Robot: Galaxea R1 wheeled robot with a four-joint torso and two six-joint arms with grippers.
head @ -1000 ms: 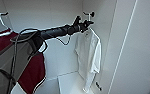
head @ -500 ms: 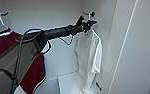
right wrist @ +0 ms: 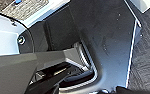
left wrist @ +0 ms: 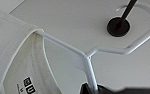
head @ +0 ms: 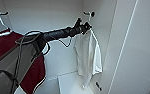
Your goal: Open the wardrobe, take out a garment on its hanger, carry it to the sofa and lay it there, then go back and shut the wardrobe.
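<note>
The wardrobe [head: 131, 50] stands open, its white inside facing me. The garment [head: 87, 55], a white shirt, hangs at the right end on the white hanger [left wrist: 91, 52]. The hanger's hook loops over a black rod [left wrist: 127, 10]. My left arm reaches in from the left, and the left gripper [head: 87, 26] is at the top of the shirt. In the left wrist view the shirt's collar [left wrist: 13, 50] is close. There one shoulder of the hanger runs down between the dark fingertips of the left gripper [left wrist: 91, 88], which are shut on it.
A dark maroon top [head: 28, 65] with white trim hangs at the wardrobe's left on its own hanger, beside my arm. A white shelf or box [head: 68, 82] sits on the wardrobe floor. The right wrist view shows my own dark body and grey carpet [right wrist: 146, 50].
The left arm stays stretched to the hanger in almost the same place. The shirt and the maroon top hang as before.
</note>
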